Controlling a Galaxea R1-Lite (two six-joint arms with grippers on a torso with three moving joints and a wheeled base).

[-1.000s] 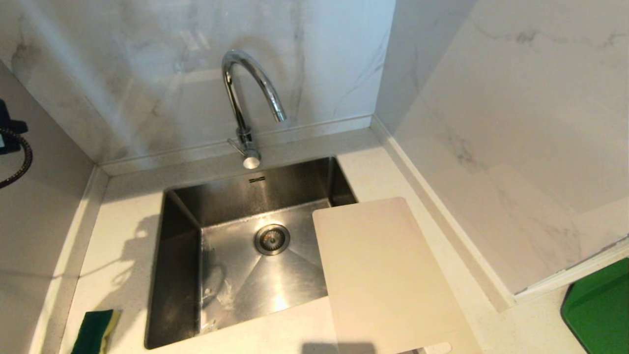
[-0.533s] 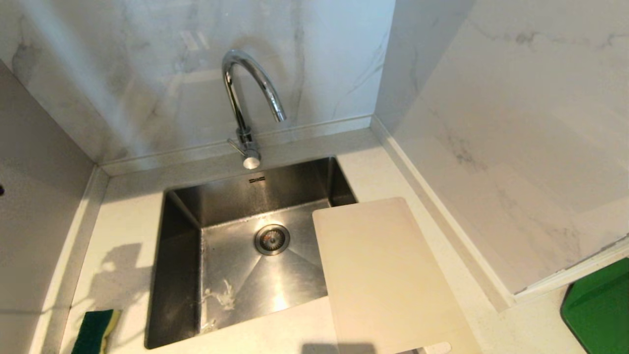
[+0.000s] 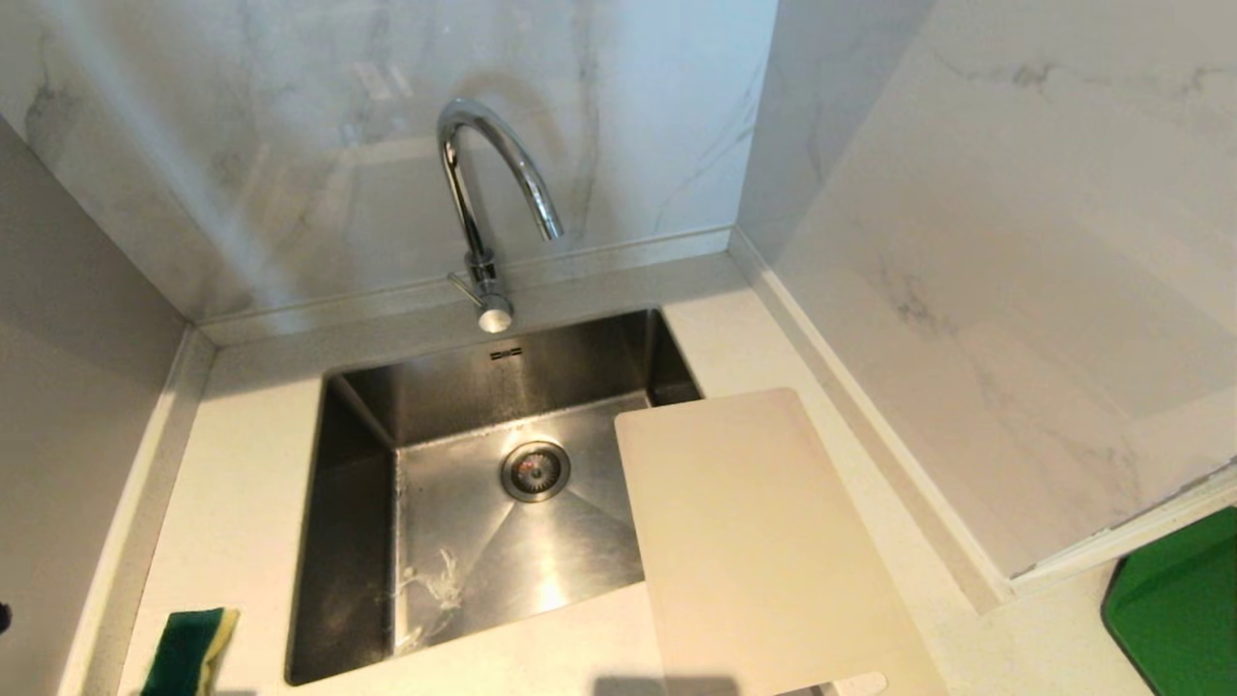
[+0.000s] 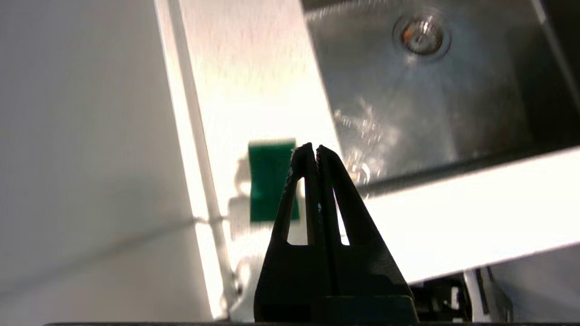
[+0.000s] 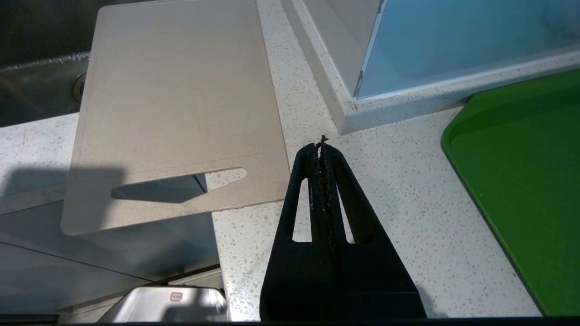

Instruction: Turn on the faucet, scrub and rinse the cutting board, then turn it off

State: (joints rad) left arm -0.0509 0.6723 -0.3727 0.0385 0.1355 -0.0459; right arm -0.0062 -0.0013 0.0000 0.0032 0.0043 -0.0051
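From the head camera I see the tall shiny chrome gooseneck faucet (image 3: 488,208) in the upper middle of the frame, standing on the pale speckled stone counter (image 3: 242,464) behind the rectangular stainless steel sink (image 3: 454,503). Its small lever sticks out from the base toward the sink. I see no water coming from the spout. The round drain (image 3: 534,471) sits in the middle of the basin floor.

The large flat cream-white plastic cutting board (image 3: 759,546) lies in the lower right of centre, its far left corner hanging over the sink's right edge and the rest on the counter. In the right wrist view its slot handle end juts out past the counter's front edge.

A small green-and-yellow sponge (image 3: 186,651) rests on the counter at the lower left, just beside the sink's left rim. A green tray (image 3: 1179,609) shows at the lower right corner.

Neither arm appears in the head view. My left gripper (image 4: 311,151) hangs above the sponge area, fingers pressed together, holding nothing. My right gripper (image 5: 321,149) hovers over bare counter between the board and the tray, fingers likewise pressed together and empty.
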